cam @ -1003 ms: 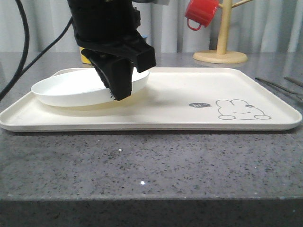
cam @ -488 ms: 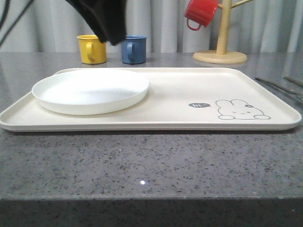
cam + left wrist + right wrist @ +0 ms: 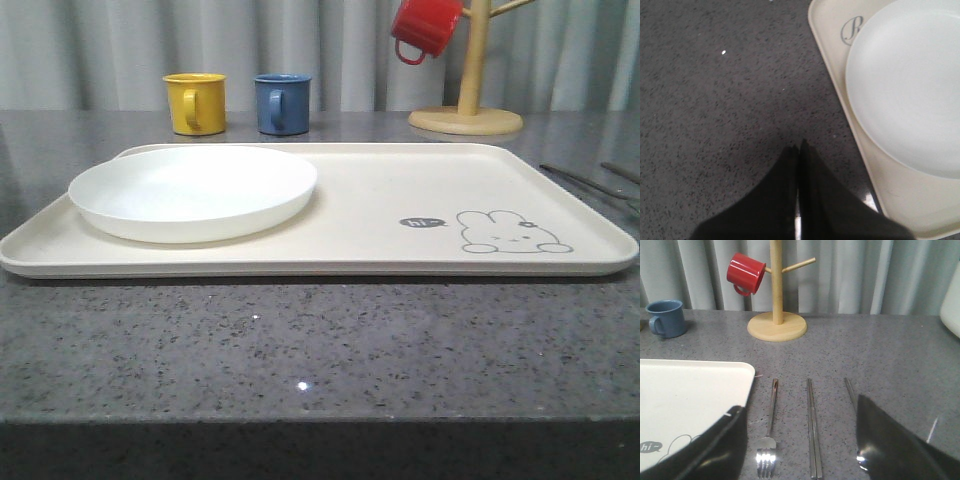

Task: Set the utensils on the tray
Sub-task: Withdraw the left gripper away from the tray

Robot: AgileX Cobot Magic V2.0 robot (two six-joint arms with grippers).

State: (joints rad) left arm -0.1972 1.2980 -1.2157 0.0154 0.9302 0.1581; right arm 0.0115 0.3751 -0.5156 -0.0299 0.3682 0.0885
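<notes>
The utensils lie side by side on the grey table just right of the tray (image 3: 690, 390): a fork (image 3: 769, 426), a pair of chopsticks (image 3: 812, 430) and a spoon whose handle (image 3: 849, 389) runs under one finger. My right gripper (image 3: 799, 404) hovers open over them, its fingers either side of the fork and chopsticks, holding nothing. In the front view the utensils (image 3: 590, 183) show as thin strips beyond the cream tray (image 3: 400, 190). My left gripper (image 3: 801, 146) is shut and empty above bare table, beside the tray's rim (image 3: 830, 65).
A round white plate (image 3: 195, 190) sits on the tray's left half. A yellow mug (image 3: 195, 102) and a blue mug (image 3: 281, 102) stand behind the tray. A wooden mug tree (image 3: 466, 110) with a red mug (image 3: 425, 28) stands at the back right.
The left arm, which was low over the white plate, has lifted away and left the front view. The plate, tilted up at its right before, now lies flat on the tray; the tray stays put.
</notes>
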